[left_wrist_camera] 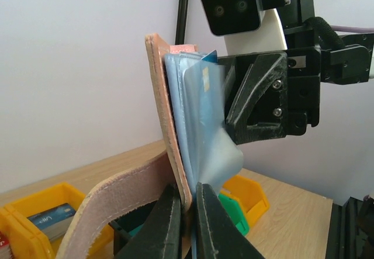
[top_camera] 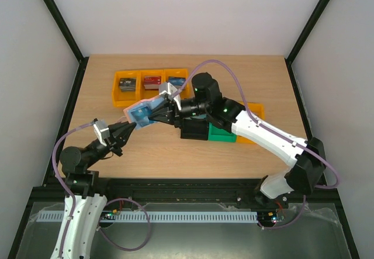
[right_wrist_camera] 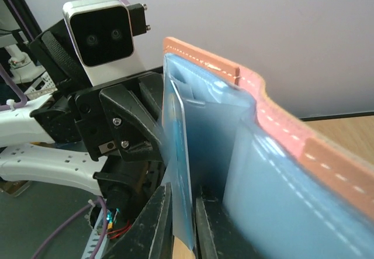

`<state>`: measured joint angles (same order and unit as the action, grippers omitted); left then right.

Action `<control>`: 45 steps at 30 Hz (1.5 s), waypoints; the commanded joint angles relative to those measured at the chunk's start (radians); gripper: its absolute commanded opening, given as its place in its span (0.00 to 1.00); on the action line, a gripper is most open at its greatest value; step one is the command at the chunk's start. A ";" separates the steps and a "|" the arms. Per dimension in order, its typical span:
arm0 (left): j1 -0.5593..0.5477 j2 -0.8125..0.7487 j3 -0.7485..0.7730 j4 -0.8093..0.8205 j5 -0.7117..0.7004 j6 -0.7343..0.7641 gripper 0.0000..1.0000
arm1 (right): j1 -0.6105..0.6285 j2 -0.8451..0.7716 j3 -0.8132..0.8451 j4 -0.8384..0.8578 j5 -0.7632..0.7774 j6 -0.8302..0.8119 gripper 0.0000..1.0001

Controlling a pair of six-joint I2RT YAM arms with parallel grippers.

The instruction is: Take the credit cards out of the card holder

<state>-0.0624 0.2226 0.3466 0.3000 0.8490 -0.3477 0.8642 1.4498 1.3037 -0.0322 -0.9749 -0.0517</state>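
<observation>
Wood table (top_camera: pixel 175 154), white walls around. The card holder (top_camera: pixel 142 113) is hanging in the air over it, between both arms and just in front of the yellow bins (top_camera: pixel 115 88). Left gripper (left_wrist_camera: pixel 188 197) is pinching the holder's lower edge, fingers pressed together on leather and blue lining, with the outer flap drooping toward its camera. Right gripper (right_wrist_camera: pixel 182 203) is sitting on the opposite side, fingers nearly together around the bottom edge of a thin pale blue credit card (right_wrist_camera: pixel 177 148) lying in the clear inner pocket. It's looking like a pinch, but I can't tell if it's card alone or card plus pocket film. Handling guess: the card is looking light, stiff and slick, so it's probably going to slip unless squeezed on its flat faces near an exposed edge. The holder is looking soft and floppy, bending at the fold, so it's needing an anchor close to the pocket, which the left grip is giving. The pocket film is curling and may be dragging along with the card.
</observation>
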 commanded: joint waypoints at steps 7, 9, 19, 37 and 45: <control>0.003 -0.010 0.006 0.044 -0.010 -0.028 0.02 | 0.000 0.041 0.012 -0.043 -0.008 -0.015 0.02; 0.003 -0.009 0.001 0.044 -0.018 -0.049 0.02 | -0.004 0.027 0.010 -0.050 0.005 -0.029 0.02; 0.003 -0.001 -0.047 -0.012 -0.050 -0.208 0.02 | -0.094 -0.071 -0.038 -0.019 0.054 -0.004 0.02; 0.110 0.202 -0.213 -0.548 -0.502 -0.706 0.03 | -0.146 -0.116 -0.035 -0.083 0.127 0.019 0.02; 0.185 0.198 -0.072 -0.698 -0.737 -0.724 0.79 | -0.144 -0.070 0.008 -0.163 0.147 0.016 0.02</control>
<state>0.0925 0.4332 0.1566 -0.3302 0.2565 -1.0561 0.7193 1.3605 1.2678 -0.1402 -0.8364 -0.0399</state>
